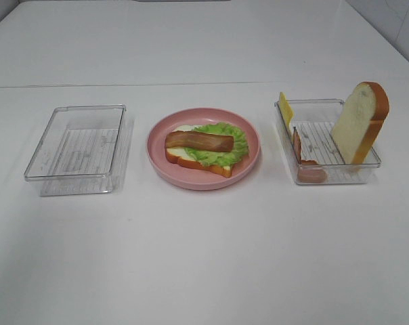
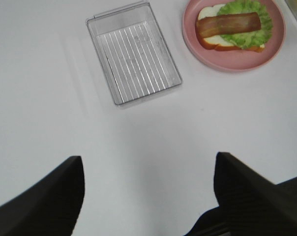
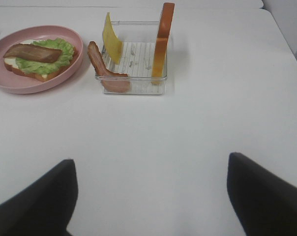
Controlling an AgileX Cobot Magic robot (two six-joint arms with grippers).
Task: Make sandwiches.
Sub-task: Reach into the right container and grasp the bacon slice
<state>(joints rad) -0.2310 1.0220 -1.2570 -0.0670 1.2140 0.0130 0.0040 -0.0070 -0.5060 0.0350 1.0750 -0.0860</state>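
Nearest, the left tool (image 2: 148, 158) hangs over bare table (image 2: 138, 137). Its two dark fingers (image 2: 60, 196) are spread wide with nothing between them. The right tool (image 3: 151, 160) is likewise fully parted and holds nothing, its fingers (image 3: 259, 191) above white table on its own side. Neither tool shows in the high view.

Further out, three things stand in a row across the table, with a gap between each. On the left is the left tray (image 1: 82, 152), clear plastic with a ribbed floor, lying beyond the left tool.

In the middle sits the plate (image 1: 158, 159), round and pink, and the sandwich stack rests on it. The lower slice (image 1: 218, 168) lies flat, its orange-brown crust showing along the near edge. The lettuce (image 1: 230, 152) covers most of it, ruffling out toward the right. The bacon (image 1: 199, 141) lies lengthwise on top as the uppermost layer.

On the right is the right tray (image 1: 340, 175), holding the loose parts. The spare bacon (image 1: 305, 162) is at its near left corner, one end raised along the left wall and the other bunched against the near wall. Whether it sits wholly inside I cannot tell. The upright slice (image 1: 357, 125) stands on edge by the right wall, tilted rightward and rising well above the rim. Farthest, the cheese (image 1: 285, 108) stands tilted at the far left corner, its top above the rim.
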